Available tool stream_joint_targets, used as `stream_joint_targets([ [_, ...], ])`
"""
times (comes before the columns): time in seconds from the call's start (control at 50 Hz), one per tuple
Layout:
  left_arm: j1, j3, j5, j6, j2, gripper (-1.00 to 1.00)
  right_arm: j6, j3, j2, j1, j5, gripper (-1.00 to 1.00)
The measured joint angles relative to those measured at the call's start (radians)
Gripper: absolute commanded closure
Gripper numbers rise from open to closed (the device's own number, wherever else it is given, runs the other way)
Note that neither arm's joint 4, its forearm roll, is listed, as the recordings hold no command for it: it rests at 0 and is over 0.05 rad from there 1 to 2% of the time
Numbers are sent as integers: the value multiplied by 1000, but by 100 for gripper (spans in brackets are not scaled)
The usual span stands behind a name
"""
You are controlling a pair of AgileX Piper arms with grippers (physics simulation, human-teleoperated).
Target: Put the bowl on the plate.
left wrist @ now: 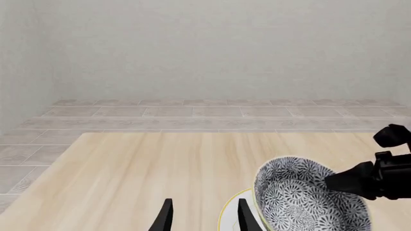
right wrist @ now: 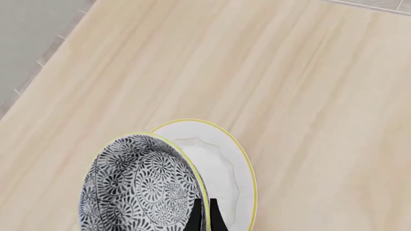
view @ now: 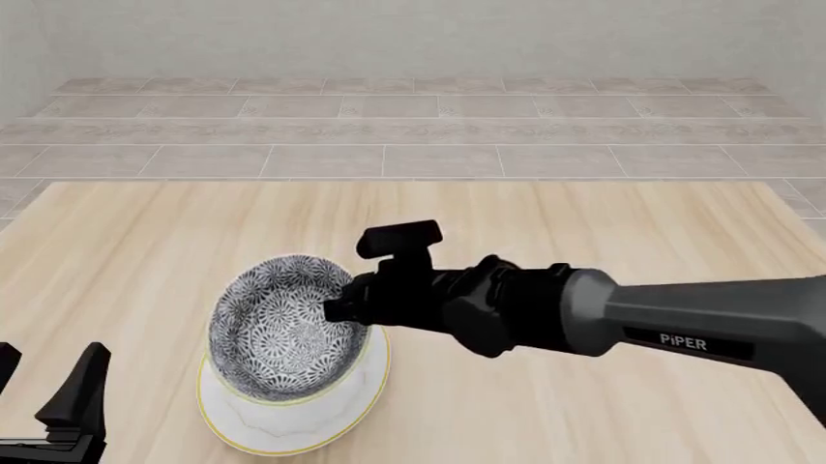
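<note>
The deep round bowl with grey-and-white floral pattern (view: 286, 329) hung tilted over the plain white, yellow-rimmed plate (view: 346, 411) on the pale wooden surface (view: 581, 232) — the right gripper's (right wrist: 203, 214) jaws clamped its rim. Beside the plate, the left gripper (left wrist: 202, 214) hovered — jaws apart.

Fixed front overview, two close wrist views, bowl (view: 286, 329) in all.

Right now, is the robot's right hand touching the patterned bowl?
Touching. In the right wrist view the right hand's fingers pinch the bowl's yellow rim, one each side; the front view shows the hand at that rim too.
</note>
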Motion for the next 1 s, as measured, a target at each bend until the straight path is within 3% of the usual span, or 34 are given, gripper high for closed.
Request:
stream_joint_targets([
  [1.0,0,0,0,0,0,-100,15,-2,71,-5,-26,100],
])
